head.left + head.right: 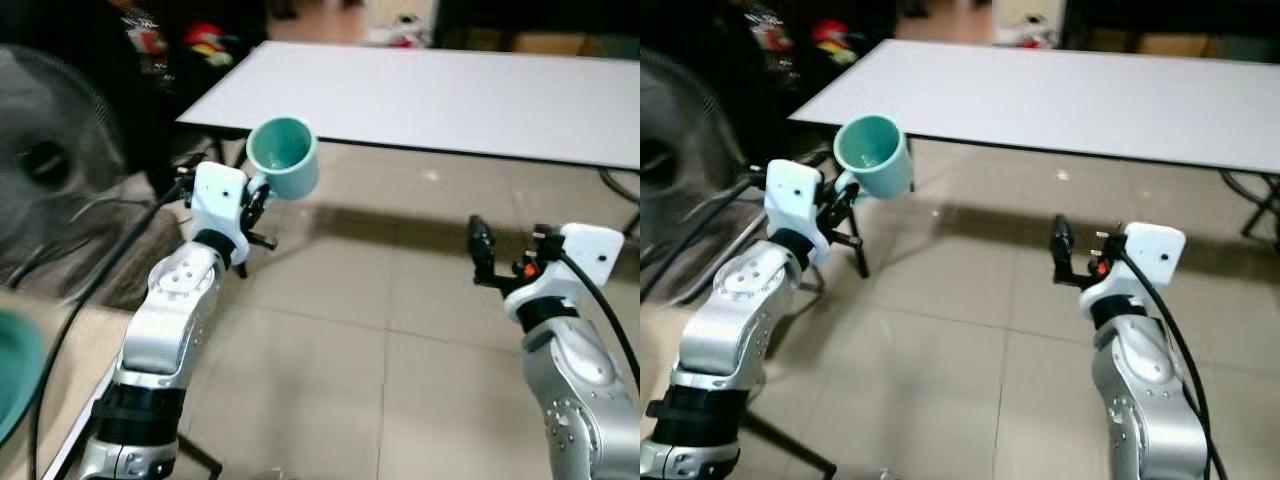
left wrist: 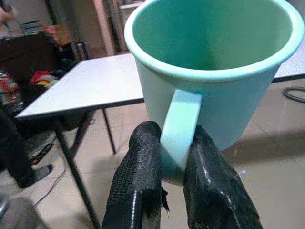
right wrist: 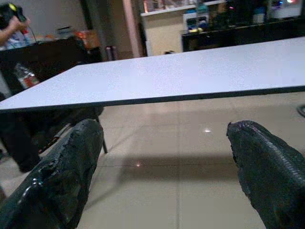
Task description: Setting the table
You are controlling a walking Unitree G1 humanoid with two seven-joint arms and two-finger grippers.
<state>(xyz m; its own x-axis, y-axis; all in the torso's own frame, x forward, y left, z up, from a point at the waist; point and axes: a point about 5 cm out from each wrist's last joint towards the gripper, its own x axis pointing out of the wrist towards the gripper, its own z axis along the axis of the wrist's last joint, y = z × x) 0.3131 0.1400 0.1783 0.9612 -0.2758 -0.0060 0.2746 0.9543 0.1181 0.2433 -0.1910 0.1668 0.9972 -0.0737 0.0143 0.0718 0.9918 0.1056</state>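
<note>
A mint-green mug (image 1: 283, 155) hangs upright in the air just before the near left corner of the long white table (image 1: 450, 90). My left gripper (image 1: 258, 197) is shut on the mug's handle (image 2: 178, 129), one black finger on each side of it. The mug's inside looks empty. My right gripper (image 3: 167, 143) is open, with nothing between its fingers (image 3: 71, 162). It is held high over the tiled floor (image 1: 380, 330), short of the table's front edge.
The tabletop is bare white. A grey fan (image 1: 45, 160) and loose cables (image 1: 110, 250) stand at the left. A teal rounded object (image 1: 15, 380) lies on a beige surface at the lower left. Dark furniture and clutter (image 1: 170, 40) stand beyond the table's left end.
</note>
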